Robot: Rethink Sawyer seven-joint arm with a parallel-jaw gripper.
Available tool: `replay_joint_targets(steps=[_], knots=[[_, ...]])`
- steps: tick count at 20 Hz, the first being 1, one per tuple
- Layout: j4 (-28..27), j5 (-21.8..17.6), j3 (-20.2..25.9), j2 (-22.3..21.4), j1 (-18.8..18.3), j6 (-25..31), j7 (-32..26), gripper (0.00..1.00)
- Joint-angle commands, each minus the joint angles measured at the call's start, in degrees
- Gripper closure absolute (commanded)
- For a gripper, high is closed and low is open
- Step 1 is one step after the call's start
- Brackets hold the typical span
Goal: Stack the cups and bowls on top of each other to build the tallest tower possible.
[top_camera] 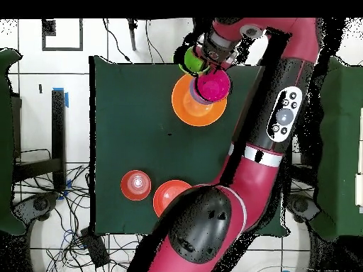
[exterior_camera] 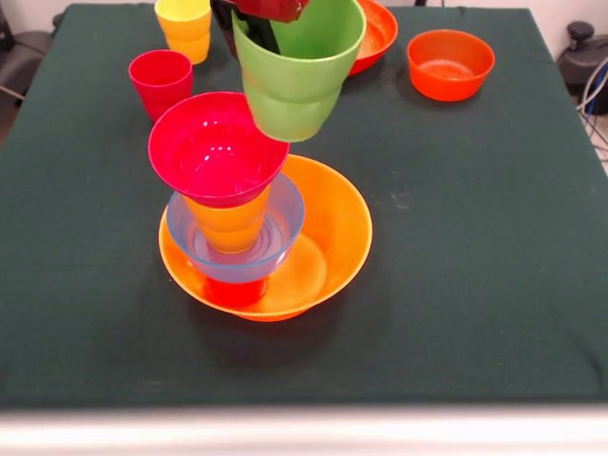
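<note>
The gripper (exterior_camera: 271, 9) enters at the top edge of the front view and is clenched on the rim of the green cup (exterior_camera: 296, 66), one finger inside the cup's mouth. The cup hangs tilted, its base just above and beside the rim of the magenta bowl (exterior_camera: 217, 147), apparently clear of it. In the overhead view the green cup (top_camera: 193, 59) sits beside the magenta bowl (top_camera: 213, 85) at the table's far edge, under the arm (top_camera: 283, 106).

The tower (exterior_camera: 237, 218) stands left of centre on the dark green table (exterior_camera: 475, 237). Its base is the large orange bowl (exterior_camera: 332, 228); inside it stands a red-orange cup (exterior_camera: 235, 291), then the light blue bowl (exterior_camera: 285, 223), then an orange cup (exterior_camera: 228, 226), and the magenta bowl on top. All pieces are glossy plastic, and the green cup shows a stepped waist.

Well apart, near the robot's side, stand a crimson cup (exterior_camera: 161, 81), a yellow cup (exterior_camera: 185, 27), a small orange-red bowl (exterior_camera: 450, 64) and a large red-orange bowl (exterior_camera: 378, 33).

The large red-orange bowl is mostly hidden behind the green cup. The gripper is cut off by the top edge. The red-orange cup's upper part is covered by the light blue bowl.
</note>
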Motion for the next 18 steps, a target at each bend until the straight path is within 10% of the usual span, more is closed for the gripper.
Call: replay_joint_targets(steps=[1, 18], knots=[[1.68, -12.86, 15.19, -0.12, -1.49, 5.89, -13.8, 1.0], [2.71, -20.42, 22.79, 1.05, -4.72, 6.59, -17.88, 1.0]])
